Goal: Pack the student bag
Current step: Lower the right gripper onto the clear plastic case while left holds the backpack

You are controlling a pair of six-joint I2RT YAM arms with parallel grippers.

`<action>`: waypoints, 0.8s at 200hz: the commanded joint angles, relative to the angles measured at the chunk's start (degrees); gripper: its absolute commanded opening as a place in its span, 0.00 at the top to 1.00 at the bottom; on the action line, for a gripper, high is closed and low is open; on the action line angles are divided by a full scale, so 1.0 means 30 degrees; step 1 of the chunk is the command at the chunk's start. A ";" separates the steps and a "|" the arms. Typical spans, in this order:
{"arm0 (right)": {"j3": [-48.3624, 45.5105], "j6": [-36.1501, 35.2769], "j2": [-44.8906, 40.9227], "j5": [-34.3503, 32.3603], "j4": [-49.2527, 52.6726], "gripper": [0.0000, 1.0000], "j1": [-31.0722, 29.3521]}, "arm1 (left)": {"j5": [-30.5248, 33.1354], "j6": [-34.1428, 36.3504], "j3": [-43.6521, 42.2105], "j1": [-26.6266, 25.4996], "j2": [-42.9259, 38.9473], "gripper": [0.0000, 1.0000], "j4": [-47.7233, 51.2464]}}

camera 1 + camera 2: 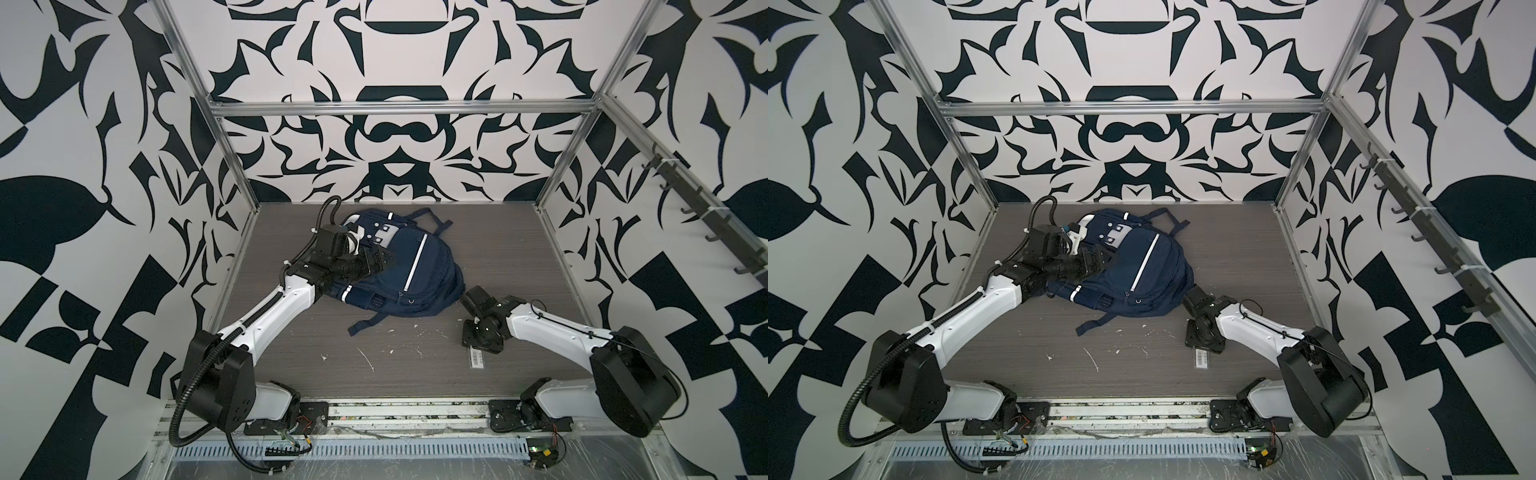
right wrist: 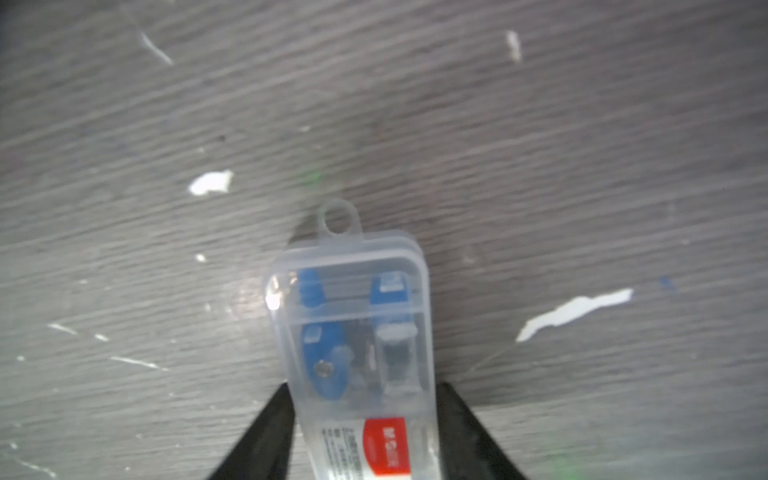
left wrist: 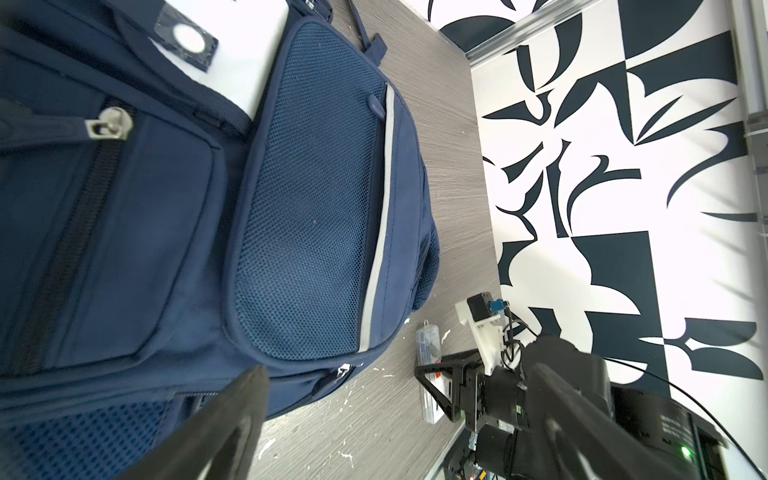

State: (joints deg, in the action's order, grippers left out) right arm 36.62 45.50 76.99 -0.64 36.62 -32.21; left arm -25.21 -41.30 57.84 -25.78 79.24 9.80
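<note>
Two left fingers [image 3: 232, 415] are held spread over the bag [image 1: 399, 266], the left arm [image 1: 286, 305] outstretched; a case [image 2: 357, 332] is flanked by downturned right fingers [image 2: 266, 436], grip unclear.

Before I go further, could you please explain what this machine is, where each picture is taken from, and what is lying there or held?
These are two white-and-black robot arms, each ending in a two-fingered gripper. Both top views look down from overhead on the grey wood-grain table; the other two pictures come from cameras on the arms' wrists. A large navy-blue fabric backpack with white stripes lies on the table. The left gripper hangs over it, jaws wide open, holding nothing. The right gripper points down at a small clear plastic case with blue parts inside and a red label; its fingers sit close against both sides, but the case lies on the table, and I cannot tell whether it is gripped.
</note>
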 commanded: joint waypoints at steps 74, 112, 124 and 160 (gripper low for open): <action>0.0088 0.1280 -0.1742 -0.0898 0.1530 0.21 -0.0836 | 0.0152 0.1050 0.1089 -0.0071 0.0753 0.01 0.0175; -0.1116 0.2020 -0.2657 -0.0654 0.1993 0.24 -0.1301 | 0.2134 0.4007 0.4424 -0.1120 0.2356 0.00 0.4991; -0.1539 0.2230 -0.2740 -0.0478 0.1769 0.25 -0.1393 | 0.3057 0.4954 0.5854 -0.1677 0.3113 0.00 0.6810; -0.2042 0.2326 -0.2272 -0.0167 0.1068 0.31 -0.1399 | 0.5019 0.6692 0.9481 -0.3573 0.5641 0.07 1.0500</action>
State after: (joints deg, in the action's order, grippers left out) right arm 31.22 51.09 69.41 -1.69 39.99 -36.12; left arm -15.44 -27.38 80.90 -33.52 91.77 29.39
